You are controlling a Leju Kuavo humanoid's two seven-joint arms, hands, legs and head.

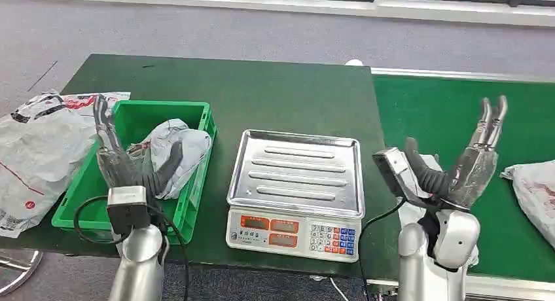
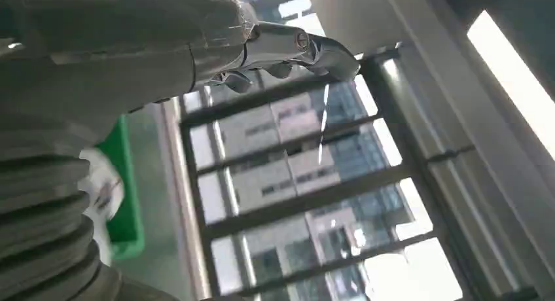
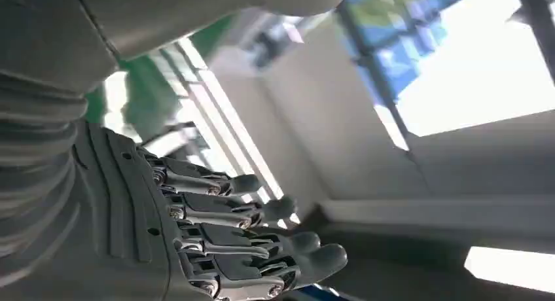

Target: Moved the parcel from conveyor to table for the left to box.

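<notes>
A grey plastic parcel lies in the green box at the left of the dark green table; the box and parcel also appear in the left wrist view. Another grey parcel lies on the green conveyor at the far right edge. My left hand is raised in front of the box, fingers spread upward, holding nothing. My right hand is raised over the conveyor's near part, fingers extended and apart, empty. A white piece lies behind it.
A steel-topped weighing scale stands in the middle of the table, between the box and the conveyor. Large grey bags lie to the left of the box. Grey floor lies beyond the table.
</notes>
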